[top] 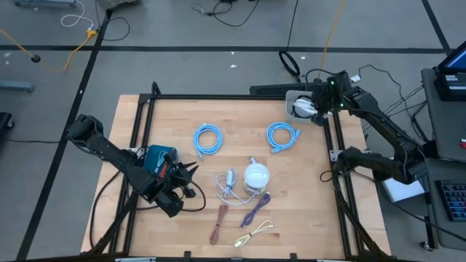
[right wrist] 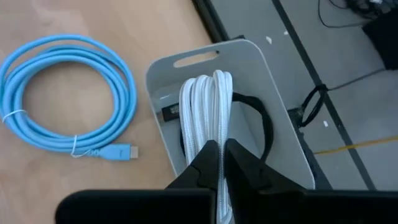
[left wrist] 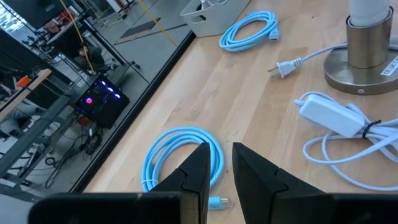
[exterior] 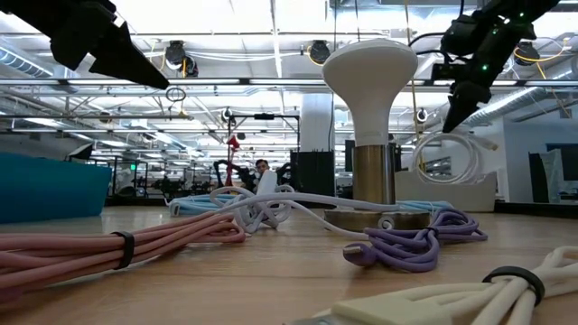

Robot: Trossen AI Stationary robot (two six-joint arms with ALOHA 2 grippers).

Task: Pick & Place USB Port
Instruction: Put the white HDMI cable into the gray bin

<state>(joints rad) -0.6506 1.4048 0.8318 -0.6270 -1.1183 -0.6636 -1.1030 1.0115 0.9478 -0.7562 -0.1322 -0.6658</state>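
A coiled white cable (right wrist: 206,106) hangs from my right gripper (right wrist: 221,163), which is shut on it over a white bin (right wrist: 283,124) at the table's far right corner (top: 295,106). A black cable lies in the bin behind the coil. In the low view the coil (exterior: 449,155) dips behind the bin's rim (exterior: 456,191). My left gripper (left wrist: 219,163) hovers open and holds nothing above a light blue cable coil (left wrist: 180,155) near the table's left side (top: 191,175). My right gripper pinches the white coil at its top loop (right wrist: 210,135) between both fingers, coming from above and pointing down. Several strands pass between the fingers. The coil hangs upright below them, its lower end inside the bin; whether it rests on the bin's floor I cannot tell.
Two light blue coils lie on the table (top: 207,138) (top: 282,136). A white-domed lamp (top: 255,175) stands mid-table beside a white adapter with its cord (top: 228,186). Pink (top: 218,223), purple (top: 255,208) and cream (top: 253,233) cable bundles lie toward the near edge.
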